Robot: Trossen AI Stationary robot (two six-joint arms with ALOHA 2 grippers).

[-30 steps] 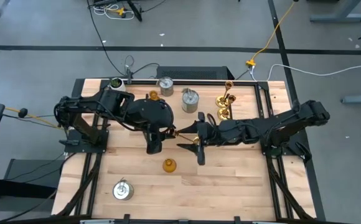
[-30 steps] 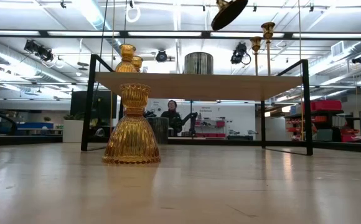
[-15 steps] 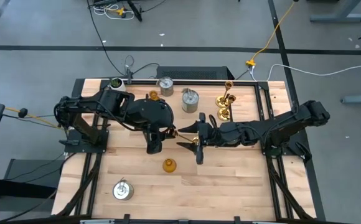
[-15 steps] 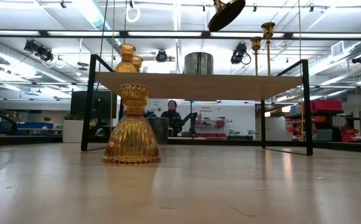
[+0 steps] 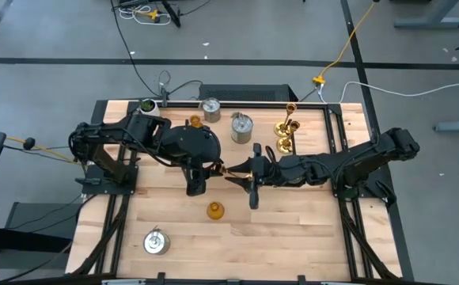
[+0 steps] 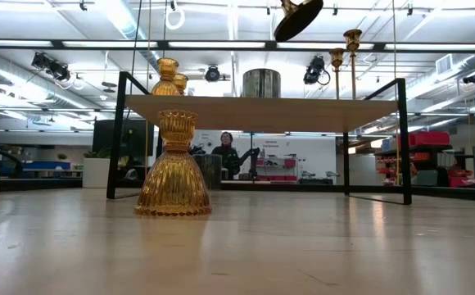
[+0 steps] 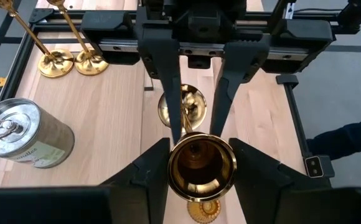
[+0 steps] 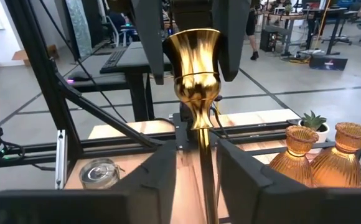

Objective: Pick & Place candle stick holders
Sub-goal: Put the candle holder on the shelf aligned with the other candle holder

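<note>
Pale butcher-block planks make up your table (image 5: 293,229), with grey floor and loose cables around it. At mid-table your two arms meet nose to nose over a gold brass candle stick holder (image 8: 197,65): a polished tulip-shaped cup on a slim stem, mirror-bright, with a flared round base (image 7: 182,107) at the far end. It is held off the table, slanting between the two grippers. Your right gripper (image 8: 196,165) has its fingers closing around the stem, while your left gripper (image 7: 200,163) has its fingers pressed on either side of the cup's rim, so only the left is clamped on the piece.

On the bare planks in front of the grippers you have one amber holder (image 5: 214,210), ribbed glass with a bell-shaped skirt and a narrow waisted cup, standing upright. A silver can-shaped holder (image 5: 156,242) sits near the front left corner. Along the back, on the wooden rack (image 6: 262,112), you can see two more amber holders (image 6: 170,76), a grey metal can holder (image 5: 241,127) beside another can (image 5: 210,108), and two tall gold holders (image 5: 285,131) with flared bases close together. A small whitish cup (image 5: 147,105) stands at the back left. Beyond the table, a person (image 6: 225,154) is in the room.
</note>
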